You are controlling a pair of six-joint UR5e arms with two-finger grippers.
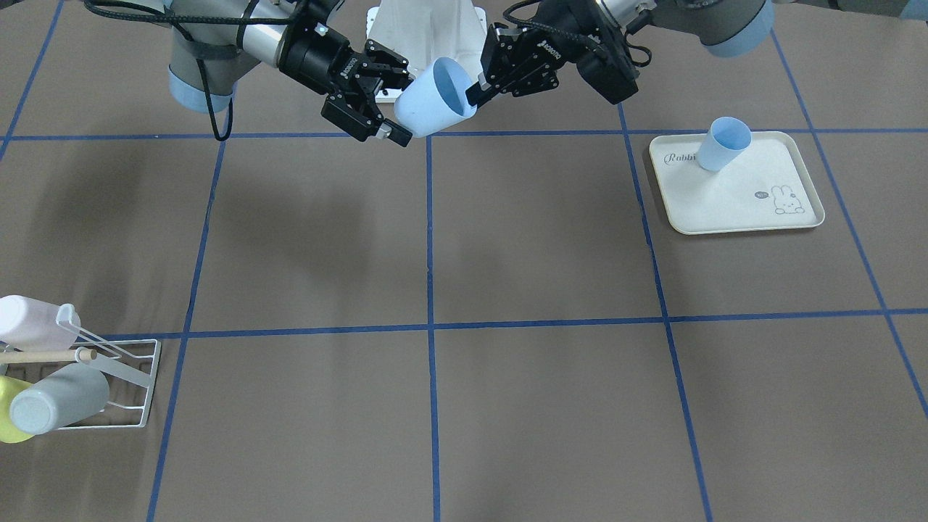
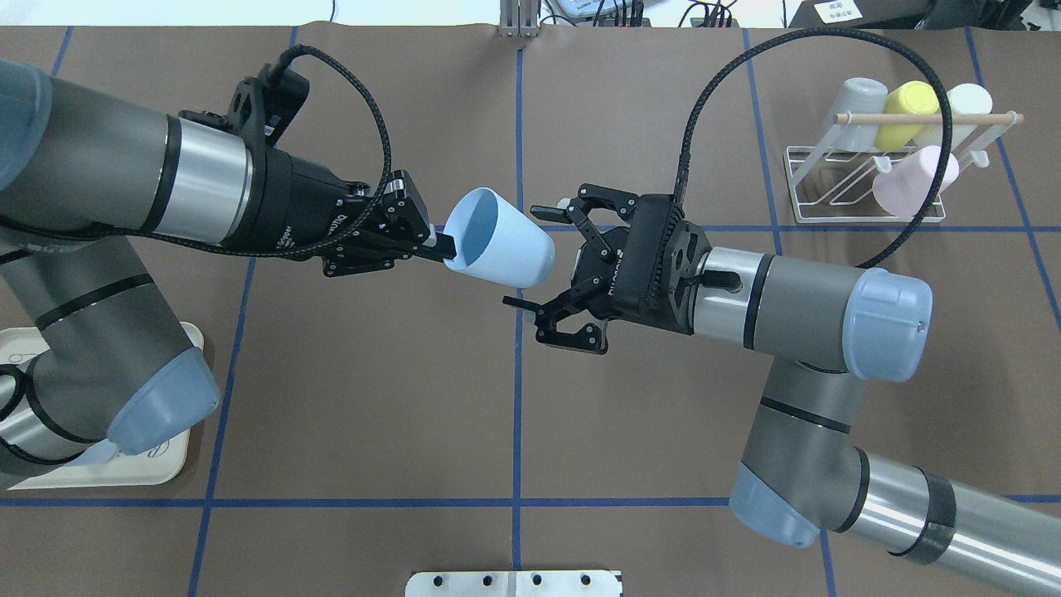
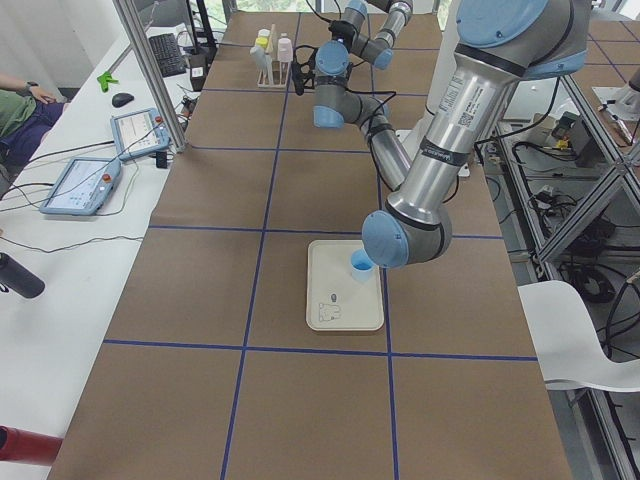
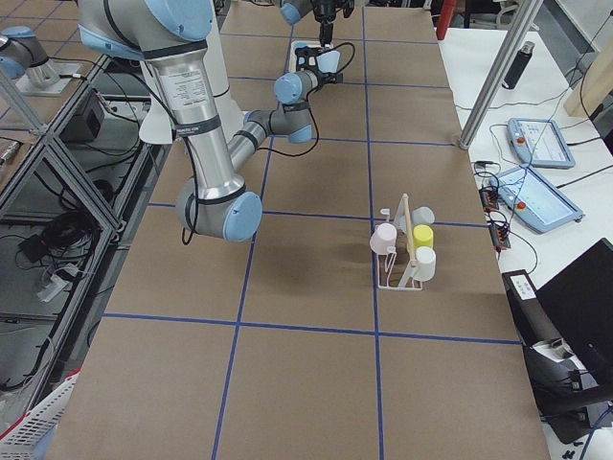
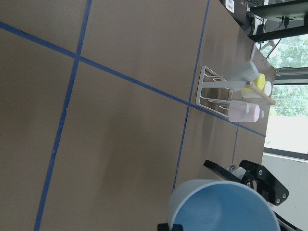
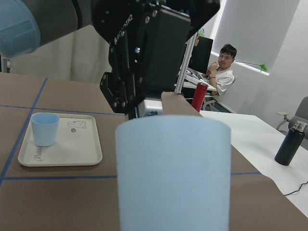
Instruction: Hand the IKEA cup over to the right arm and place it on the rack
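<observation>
My left gripper is pinching the blue cup by its rim — base pointing right at my right gripper, spread open beside it.

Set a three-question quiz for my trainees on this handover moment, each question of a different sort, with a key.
1. True or false: the right gripper has closed on the light blue cup.
2. How many cups sit on the rack? A) two B) four C) six
3. Fill in: the left gripper pinches the light blue cup by its ____.

Key:
1. False. Its jaws stand open to either side of the cup's base.
2. B.
3. Rim.
</observation>
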